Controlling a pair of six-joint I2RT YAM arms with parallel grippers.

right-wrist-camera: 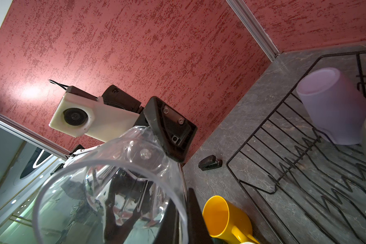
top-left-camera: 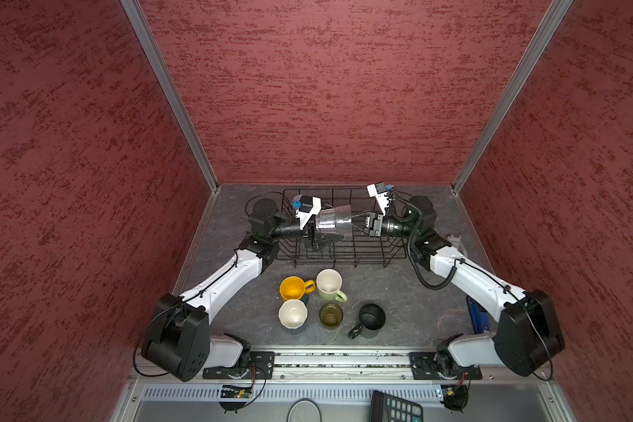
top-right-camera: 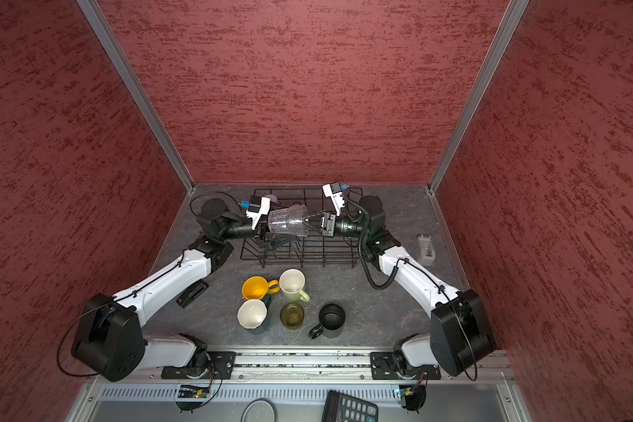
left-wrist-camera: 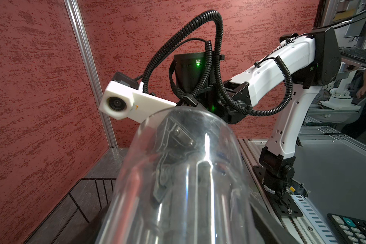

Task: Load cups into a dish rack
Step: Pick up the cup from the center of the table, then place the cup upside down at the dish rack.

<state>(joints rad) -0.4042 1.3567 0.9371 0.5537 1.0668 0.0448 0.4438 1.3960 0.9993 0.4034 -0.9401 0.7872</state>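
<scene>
Overhead, grey marbled tabletop (top-left-camera: 417,292), red textured walls (top-left-camera: 326,91); clear glass (top-left-camera: 335,221) gripped by left gripper (top-left-camera: 317,225), right gripper (top-left-camera: 357,221) pinching rim

We see the clear glass (top-left-camera: 333,221) lying on its side, aloft over the black wire dish rack (top-left-camera: 395,255), whose far left corner holds the tilted lilac tumbler (right-wrist-camera: 332,105). On the tabletop in front stand the yellow mug (top-left-camera: 294,288), pale green mug (top-left-camera: 329,284), dark teal mug (top-left-camera: 293,316), olive-brown glass (top-left-camera: 331,315) and black mug (top-left-camera: 371,319), all upright
</scene>
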